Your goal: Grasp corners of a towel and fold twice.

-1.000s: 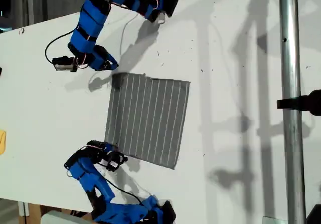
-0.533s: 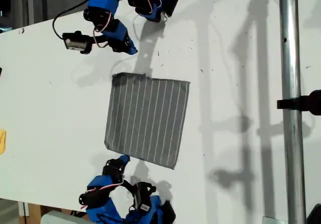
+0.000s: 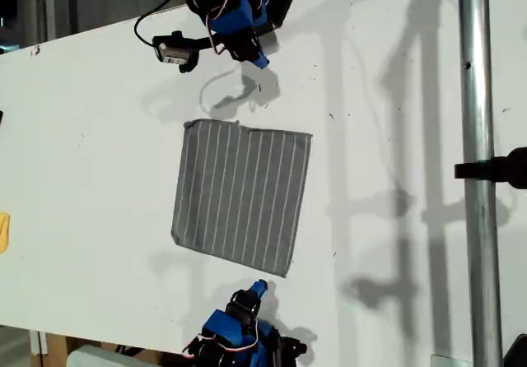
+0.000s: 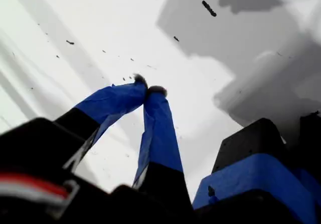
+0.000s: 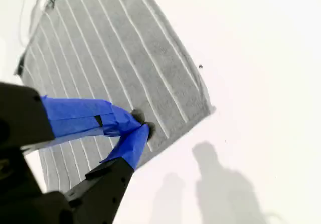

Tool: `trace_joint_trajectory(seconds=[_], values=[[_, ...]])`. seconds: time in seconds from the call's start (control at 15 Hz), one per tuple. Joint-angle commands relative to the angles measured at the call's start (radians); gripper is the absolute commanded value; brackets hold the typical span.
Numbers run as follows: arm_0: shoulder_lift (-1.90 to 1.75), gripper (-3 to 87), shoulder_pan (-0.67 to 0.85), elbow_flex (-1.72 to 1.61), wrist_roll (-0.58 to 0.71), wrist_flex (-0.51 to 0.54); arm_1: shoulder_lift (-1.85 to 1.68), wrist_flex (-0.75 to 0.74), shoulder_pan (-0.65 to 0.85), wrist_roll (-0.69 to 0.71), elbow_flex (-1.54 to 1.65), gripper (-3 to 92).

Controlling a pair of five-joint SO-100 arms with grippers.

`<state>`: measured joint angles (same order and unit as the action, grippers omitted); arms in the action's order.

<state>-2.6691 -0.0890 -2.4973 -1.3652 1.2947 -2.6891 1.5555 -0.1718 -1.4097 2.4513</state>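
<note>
Fingers (image 4: 160,128) of my first gripper (image 4: 149,89): tips pressed together, nothing between them, bare white tabletop (image 3: 395,137) beneath. Fingers (image 5: 80,116) of my second gripper (image 5: 143,123): likewise pressed together and pinching nothing. In the second wrist view they overlap the striped cloth, but the exterior view puts that gripper off the cloth, so I judge this a matter of sight line and not contact. The towel (image 3: 243,194) lies flat near the middle of the tabletop, with no edge lifted and nothing resting on it. In the exterior view, the first gripper sits at 12 o'clock from the towel, well apart from it. The second sits at 6 o'clock, near the cloth's edge. Judgement: both arms are still moving, clear of the cloth with fingers closed, so no corner is being grasped. How many layers the cloth has cannot be told, so fold progress is undetermined. Counts: one towel; four corners (image 3: 305,137), all visible and all free; two arms, two grippers; one upright metal pole (image 3: 478,178) at 3 o'clock from the towel in the exterior view.
</note>
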Motion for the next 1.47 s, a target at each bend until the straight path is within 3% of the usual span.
trace_joint_trajectory(seconds=[0.0, 0.2, 0.47, 0.8, 0.93, 1.0, 1.4], values=[[-0.163, -2.9, -0.048, -0.015, -0.011, 0.04, 0.186, -0.052, -0.015, 0.026, -0.193, -0.3], [-0.181, -2.9, -0.071, -0.046, -0.055, 0.032, 0.595, -0.057, -0.032, 0.066, -0.574, -0.3], [-0.193, -2.9, -0.083, -0.069, -0.077, 0.025, 0.971, 0.115, -0.071, 0.057, -1.091, -0.3], [-0.207, -2.9, -0.086, -0.072, -0.074, 0.023, 1.14, 0.035, -0.112, 0.031, -1.308, 1.3], [-0.207, -2.9, -0.087, -0.072, -0.071, 0.021, 1.155, -0.003, -0.104, 0.055, -1.324, 17.0], [-0.207, -2.9, -0.087, -0.072, -0.067, 0.02, 1.154, -0.018, -0.097, 0.086, -1.325, 35.2], [-0.209, -2.9, -0.098, -0.071, -0.066, 0.018, 1.195, 0.124, -0.066, 0.161, -1.35, 41.3]])
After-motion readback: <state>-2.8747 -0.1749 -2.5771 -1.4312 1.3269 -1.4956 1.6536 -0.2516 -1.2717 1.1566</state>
